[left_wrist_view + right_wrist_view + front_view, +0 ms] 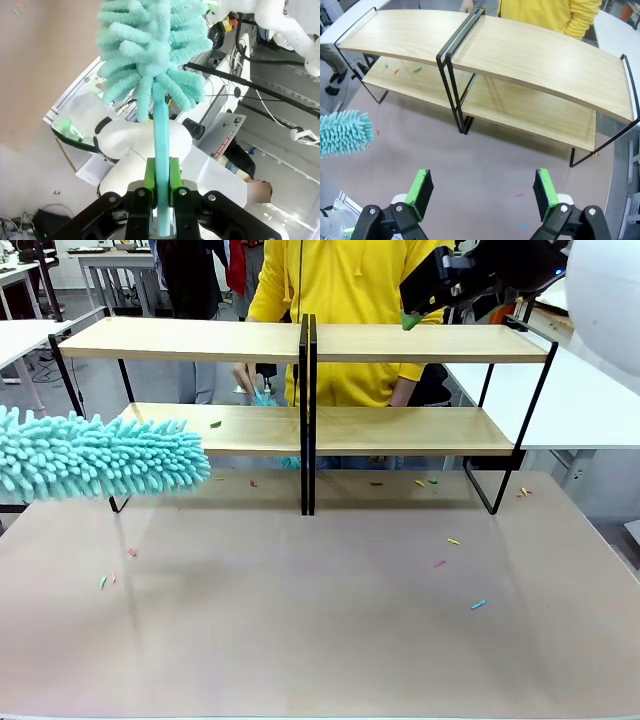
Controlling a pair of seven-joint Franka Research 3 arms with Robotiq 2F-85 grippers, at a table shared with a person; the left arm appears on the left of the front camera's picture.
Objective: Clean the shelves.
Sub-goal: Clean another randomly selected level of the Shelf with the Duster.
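- The left gripper (162, 185) is clamped on the teal duster (100, 455), near-left of the shelves (200, 338).
- The right gripper (482, 192) gapes wide above their right top board.
- The shelves stand at the table's (300, 620) far side, with a scrap (215, 425) on the lower left board.

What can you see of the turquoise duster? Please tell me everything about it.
The duster is turquoise, with a bushy head of thick, soft chenille-like strands and a slim, smooth handle of the same colour, plastic by its look. The left gripper is shut on the handle, its green pads pressing both sides. The head lies about level, at the robot's left, above the table and in front of the lower left shelf, apart from it.
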